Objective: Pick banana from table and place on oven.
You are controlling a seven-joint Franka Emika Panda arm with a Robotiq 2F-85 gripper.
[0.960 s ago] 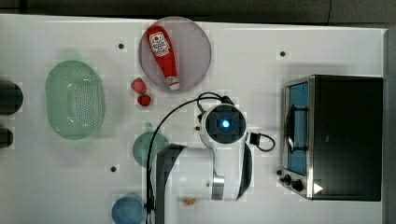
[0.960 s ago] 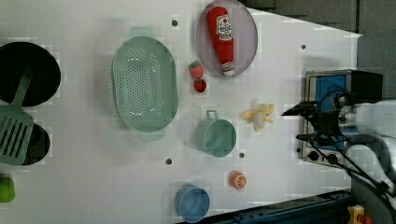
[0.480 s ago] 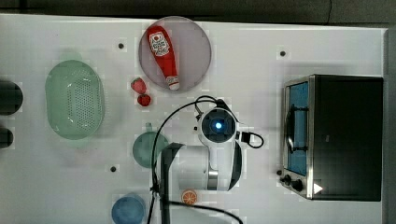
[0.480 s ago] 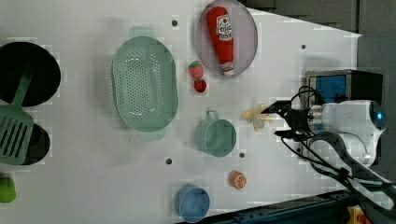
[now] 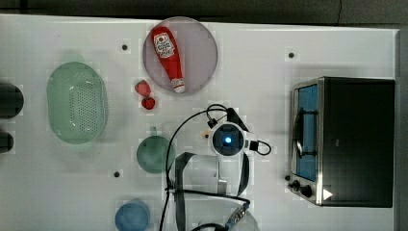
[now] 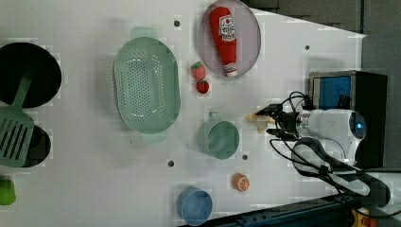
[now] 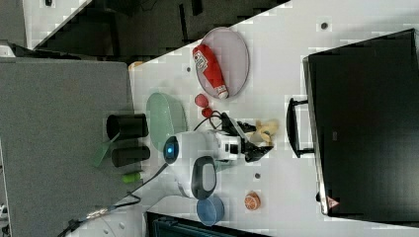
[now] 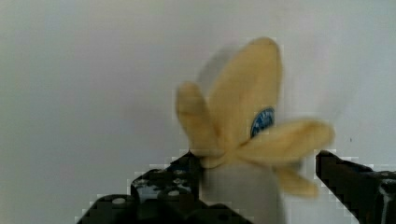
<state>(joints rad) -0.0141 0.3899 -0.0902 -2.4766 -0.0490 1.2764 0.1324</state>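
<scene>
The pale yellow banana [image 8: 243, 116], peel splayed, lies on the white table [image 5: 269, 67] between the teal cup and the oven [image 5: 358, 144]. It also appears in the left view as banana [image 6: 259, 121] and in the right view as banana [image 7: 265, 129]. My gripper [image 8: 261, 172] is open and low over the table, one black finger [image 8: 182, 175] against the banana's base and the other finger [image 8: 348, 179] a little clear of it. The gripper [image 6: 275, 125] sits at the banana's oven-side end; in the right view the gripper [image 7: 258, 139] reaches it too.
A ketchup bottle [image 5: 168, 53] lies on a grey plate [image 5: 202, 43]. Two strawberries [image 5: 145, 95], a green colander [image 5: 77, 109], a teal cup [image 5: 155, 154], a blue cup [image 5: 132, 216] and an orange slice [image 6: 240, 182] lie around. The oven's door handle [image 7: 291, 127] faces the banana.
The gripper has come almost straight down over the banana, which now lies between its fingers.
</scene>
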